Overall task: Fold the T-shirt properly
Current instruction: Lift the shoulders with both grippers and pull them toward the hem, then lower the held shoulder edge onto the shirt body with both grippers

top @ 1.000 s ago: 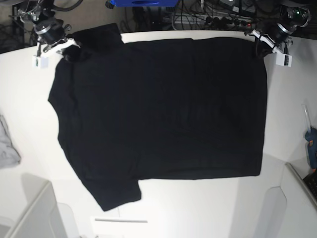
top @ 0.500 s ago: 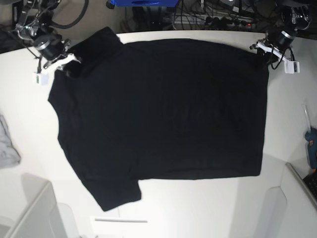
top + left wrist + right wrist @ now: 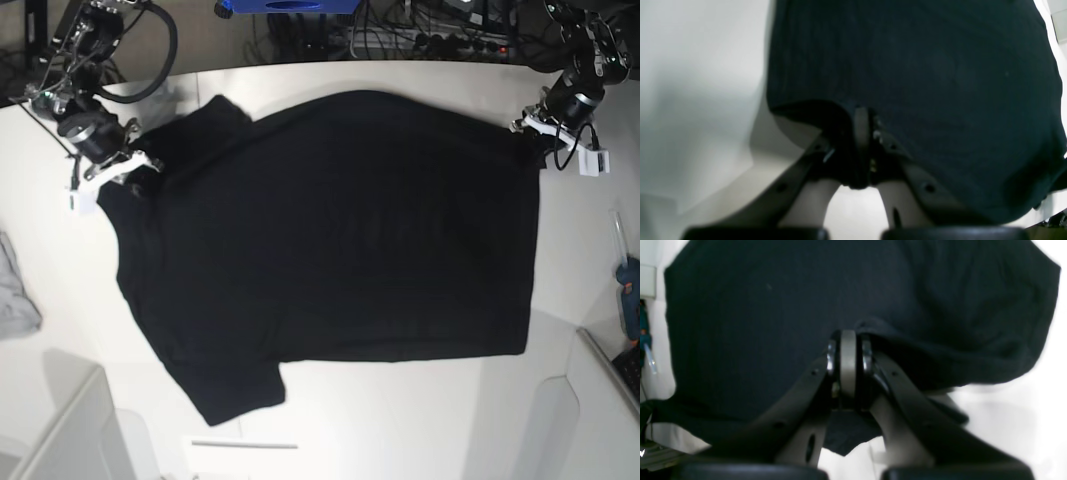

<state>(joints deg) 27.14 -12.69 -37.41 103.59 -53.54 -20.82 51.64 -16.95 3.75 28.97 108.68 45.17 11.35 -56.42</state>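
Between the closed jaws of the left gripper (image 3: 863, 133) and right gripper (image 3: 847, 368), each pinching a far-edge corner, the black T-shirt (image 3: 330, 250) lies spread on the white table (image 3: 400, 420); thin bites risk slipping, and uneven pulls may skew the fold.

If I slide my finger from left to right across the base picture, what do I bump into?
Small grey cloth → right tool pinching the T-shirt's corner → black T-shirt → left tool pinching the other corner → blue glue gun at the table's edge.
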